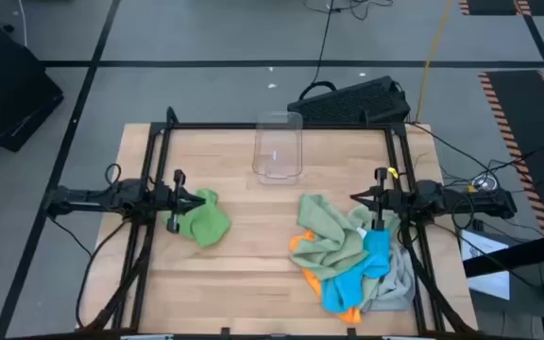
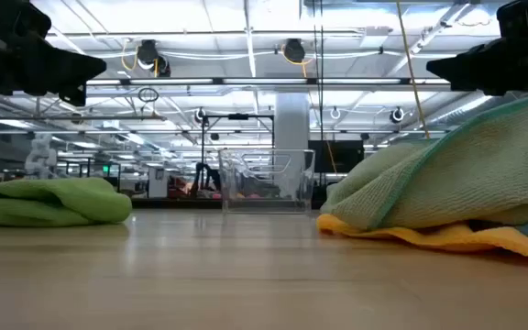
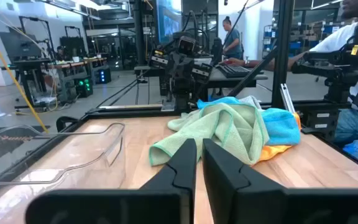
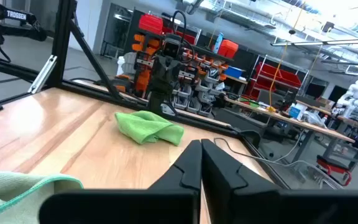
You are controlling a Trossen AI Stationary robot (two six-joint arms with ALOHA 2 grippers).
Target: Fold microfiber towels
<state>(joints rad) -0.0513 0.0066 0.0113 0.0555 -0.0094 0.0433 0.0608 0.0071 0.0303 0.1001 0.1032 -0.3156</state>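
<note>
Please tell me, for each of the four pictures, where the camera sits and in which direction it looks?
High: above, looking down at a slant; both arms, left tool, right tool.
Low: table height, looking level past the clear bin; arms overhead.
Left wrist: over its shut tool toward the towel pile.
Right wrist: over its shut tool toward the bright green towel.
All four show towels.

The whole table (image 1: 253, 255) is seen at a slant from above in the high view, with floor visible beyond the far edge. The low view is taken from tabletop height at the near edge, facing level across the wood into the room. The left wrist view is aimed across the table toward the right edge; the right wrist view is aimed back toward the left edge. The clear bin (image 1: 279, 146) is shared by the high, low and left wrist views, and the bright green towel (image 4: 149, 126) by the high, low and right wrist views.
</note>
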